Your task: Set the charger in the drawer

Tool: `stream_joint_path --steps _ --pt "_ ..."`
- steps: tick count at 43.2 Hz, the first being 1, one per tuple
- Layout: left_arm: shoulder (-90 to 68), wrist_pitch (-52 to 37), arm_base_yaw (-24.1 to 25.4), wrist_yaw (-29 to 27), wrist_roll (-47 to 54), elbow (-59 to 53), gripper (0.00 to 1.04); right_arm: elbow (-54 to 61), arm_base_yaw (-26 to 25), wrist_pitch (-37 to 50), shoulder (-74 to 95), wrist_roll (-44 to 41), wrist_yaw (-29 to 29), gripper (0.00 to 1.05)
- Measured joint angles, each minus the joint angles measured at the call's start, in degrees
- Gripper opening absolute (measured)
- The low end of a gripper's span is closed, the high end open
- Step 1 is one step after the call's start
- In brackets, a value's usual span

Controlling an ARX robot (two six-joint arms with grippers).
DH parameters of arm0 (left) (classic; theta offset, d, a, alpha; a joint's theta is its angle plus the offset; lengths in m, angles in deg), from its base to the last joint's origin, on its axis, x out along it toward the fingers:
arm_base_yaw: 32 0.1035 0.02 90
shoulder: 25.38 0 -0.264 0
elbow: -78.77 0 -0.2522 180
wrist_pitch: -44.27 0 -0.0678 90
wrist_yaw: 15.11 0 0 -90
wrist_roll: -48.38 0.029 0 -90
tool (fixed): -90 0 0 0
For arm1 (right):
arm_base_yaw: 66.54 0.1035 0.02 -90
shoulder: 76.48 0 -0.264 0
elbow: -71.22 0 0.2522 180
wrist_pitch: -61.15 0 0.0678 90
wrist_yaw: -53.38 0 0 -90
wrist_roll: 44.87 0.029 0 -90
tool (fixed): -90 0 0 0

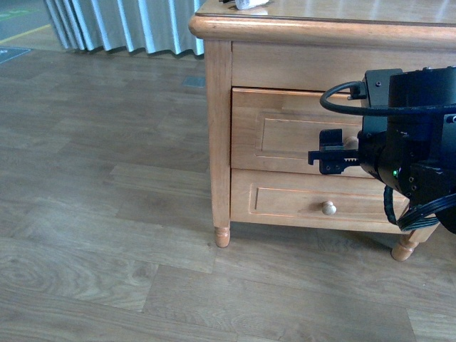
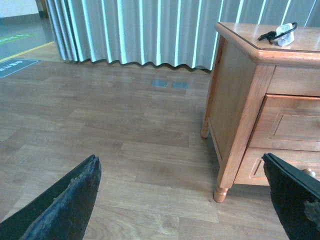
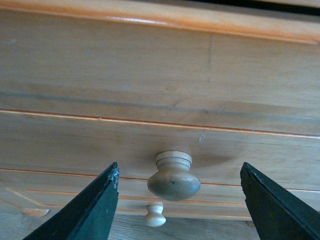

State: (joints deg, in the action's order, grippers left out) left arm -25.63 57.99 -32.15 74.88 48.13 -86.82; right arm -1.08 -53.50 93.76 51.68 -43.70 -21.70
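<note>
Fingers [image 3: 85, 210] on R arm spread apart either side of knob [image 3: 173, 176], not gripping yet; drawer [image 1: 285, 128] looks shut, charger [image 2: 284, 34] up on cabinet [image 2: 240, 100]. Barely begun, imo.

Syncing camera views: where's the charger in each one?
Front: charger at the top edge, on the cabinet top.
Left wrist: charger lying on the cabinet top.
Right wrist: not in view.
Shared landmark: lower drawer's knob, in all three.

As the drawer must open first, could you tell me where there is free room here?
The cabinet top is bare beside the charger; the floor left of it is free. The right gripper crowds the upper knob.
</note>
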Motion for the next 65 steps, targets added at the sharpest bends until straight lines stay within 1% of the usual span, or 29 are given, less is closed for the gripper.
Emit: stream_joint_path --steps 7,12,15,20,24,32,37,39,46,47,65 --pt "0.00 0.00 0.00 0.00 0.00 0.00 0.99 -0.31 -0.07 0.00 0.00 0.00 0.00 0.57" --pt "0.00 0.00 0.00 0.00 0.00 0.00 0.99 -0.37 -0.22 -0.07 0.02 0.02 -0.02 0.58" --pt "0.00 0.00 0.00 0.00 0.00 0.00 0.99 -0.52 -0.33 -0.24 0.09 0.04 -0.02 0.62" --pt "0.00 0.00 0.00 0.00 0.00 0.00 0.99 -0.59 -0.48 -0.35 0.11 0.11 -0.07 0.62" --pt "0.00 0.00 0.00 0.00 0.00 0.00 0.99 -0.66 -0.52 -0.37 0.26 0.13 -0.22 0.64" --pt "0.00 0.00 0.00 0.00 0.00 0.00 0.99 -0.94 -0.52 -0.59 0.85 0.15 -0.48 0.63" --pt "0.00 0.00 0.00 0.00 0.00 0.00 0.99 -0.96 -0.52 -0.59 0.96 0.13 -0.52 0.58" --pt "0.00 0.00 0.00 0.00 0.00 0.00 0.99 -1.01 -0.52 -0.59 1.05 0.13 -0.50 0.52" --pt "0.00 0.00 0.00 0.00 0.00 0.00 0.99 -1.27 -0.31 -0.59 1.49 0.11 -0.68 0.26" --pt "0.00 0.00 0.00 0.00 0.00 0.00 0.99 -1.31 -0.26 -0.59 1.49 0.07 -0.66 0.25" --pt "0.00 0.00 0.00 0.00 0.00 0.00 0.99 -0.87 -0.15 -0.52 1.53 0.09 -1.01 0.24"
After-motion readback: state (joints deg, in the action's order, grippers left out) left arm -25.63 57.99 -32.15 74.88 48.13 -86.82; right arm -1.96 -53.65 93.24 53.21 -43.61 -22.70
